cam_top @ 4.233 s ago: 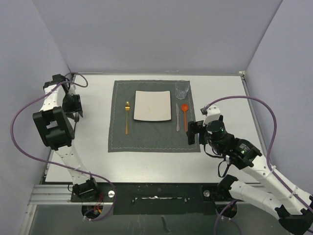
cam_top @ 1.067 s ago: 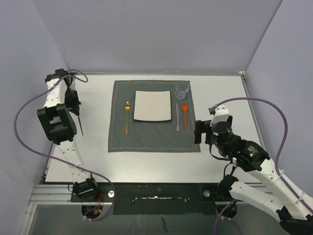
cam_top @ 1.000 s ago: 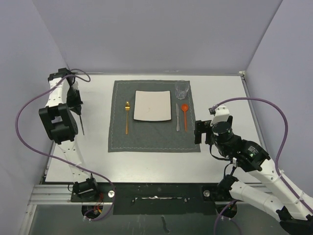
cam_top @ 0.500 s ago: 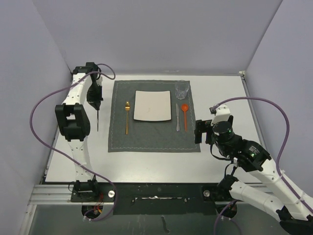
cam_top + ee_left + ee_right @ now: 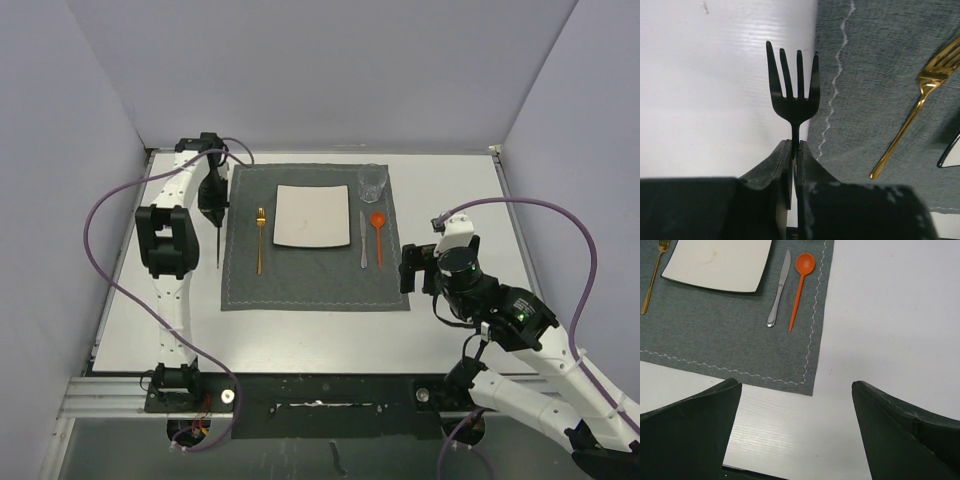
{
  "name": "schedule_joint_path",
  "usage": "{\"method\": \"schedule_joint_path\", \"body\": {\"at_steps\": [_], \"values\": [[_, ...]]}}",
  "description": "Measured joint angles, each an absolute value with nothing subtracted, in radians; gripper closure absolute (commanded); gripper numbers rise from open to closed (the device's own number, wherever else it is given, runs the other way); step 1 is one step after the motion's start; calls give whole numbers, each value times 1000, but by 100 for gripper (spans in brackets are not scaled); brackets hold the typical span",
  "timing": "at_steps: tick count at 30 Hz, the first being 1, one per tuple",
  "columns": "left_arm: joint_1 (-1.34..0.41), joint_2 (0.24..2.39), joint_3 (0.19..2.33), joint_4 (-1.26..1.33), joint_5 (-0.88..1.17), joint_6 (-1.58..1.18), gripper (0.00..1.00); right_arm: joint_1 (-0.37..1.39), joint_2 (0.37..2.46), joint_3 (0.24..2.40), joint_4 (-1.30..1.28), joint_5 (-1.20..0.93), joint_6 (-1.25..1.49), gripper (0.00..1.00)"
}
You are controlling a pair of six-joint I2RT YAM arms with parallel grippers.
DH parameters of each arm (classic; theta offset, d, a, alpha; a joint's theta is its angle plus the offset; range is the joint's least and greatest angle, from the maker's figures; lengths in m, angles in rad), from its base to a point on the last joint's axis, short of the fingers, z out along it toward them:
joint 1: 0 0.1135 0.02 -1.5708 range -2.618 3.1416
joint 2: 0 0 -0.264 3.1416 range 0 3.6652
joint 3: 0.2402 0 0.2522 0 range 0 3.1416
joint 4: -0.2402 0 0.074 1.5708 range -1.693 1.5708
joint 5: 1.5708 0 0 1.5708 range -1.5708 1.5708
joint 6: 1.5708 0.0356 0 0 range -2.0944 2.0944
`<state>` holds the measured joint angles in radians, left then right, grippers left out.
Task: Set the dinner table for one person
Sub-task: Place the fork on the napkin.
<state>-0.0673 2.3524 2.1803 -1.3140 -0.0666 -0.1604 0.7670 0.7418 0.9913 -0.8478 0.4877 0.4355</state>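
My left gripper [image 5: 213, 197] is shut on the handle of a black fork [image 5: 217, 245], which hangs over the left edge of the grey placemat [image 5: 310, 280] on the white dinner table [image 5: 460, 200]. The left wrist view shows the black fork's tines [image 5: 792, 75] straddling the placemat's edge [image 5: 880, 60], left of the gold fork [image 5: 920, 100]. On the mat lie the gold fork [image 5: 260, 240], a white square plate [image 5: 312, 216], a silver knife [image 5: 363, 245], an orange spoon [image 5: 378, 235] and a clear glass [image 5: 373, 183]. My right gripper [image 5: 410, 268] is open and empty off the mat's near right corner.
Grey walls enclose the table on three sides. In the right wrist view, bare tabletop [image 5: 890, 315] lies right of the mat [image 5: 715, 335], with the knife [image 5: 779, 290] and spoon [image 5: 801, 285] beside the plate [image 5: 715, 262]. A metal rail [image 5: 300, 405] runs along the near edge.
My left arm has swung from the table's left edge rightward to the mat's left border, carrying the black fork. The right arm has shifted slightly right and up and stayed open.
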Motion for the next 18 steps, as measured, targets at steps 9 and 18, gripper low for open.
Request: {"method": "schedule_joint_path", "body": {"at_steps": [9,18], "values": [[-136,2424,2264,-1324,-53,-193,100,767,743,991,-855,489,434,2],[-163,2488,2287,-1335,-43,-217,100,767,740,991,-872,490,434,2]]}}
